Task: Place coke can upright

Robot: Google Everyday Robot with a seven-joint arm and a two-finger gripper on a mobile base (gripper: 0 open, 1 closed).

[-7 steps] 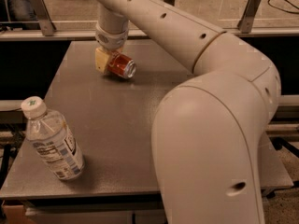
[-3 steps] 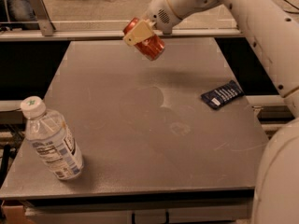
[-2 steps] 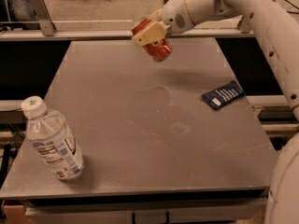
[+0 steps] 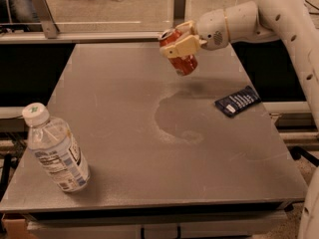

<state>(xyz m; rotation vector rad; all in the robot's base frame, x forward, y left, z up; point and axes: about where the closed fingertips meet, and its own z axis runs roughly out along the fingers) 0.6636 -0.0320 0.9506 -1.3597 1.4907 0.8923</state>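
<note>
- The gripper (image 4: 175,41) is hanging above the far part of the grey table (image 4: 114,108), reaching in from the right on the white arm (image 4: 249,16).
- Its cream fingers (image 4: 182,47) are closing narrowly around the coke can (image 4: 186,64), one on each side of the can's upper half, both pressing on it.
- The coke can is sitting between the fingers, its silver top poking out above them and its red body sticking out below them.
- The can is leaning, the top tipping to the left and the bottom swinging to the lower right; it is not touching the table.
- A dark shadow (image 4: 202,87) is lying on the table just below the fingers and a little to the right.
- A pale ring-shaped smear (image 4: 175,119) is showing on the table surface below the fingers, nearer the camera.
- A flat dark blue packet (image 4: 238,100) is lying on the table to the lower right of the fingers, near the right edge and apart from the can.
- A clear plastic water bottle (image 4: 55,151) with a white cap is standing tilted well apart from the fingers, far to the lower left at the table's near corner.
</note>
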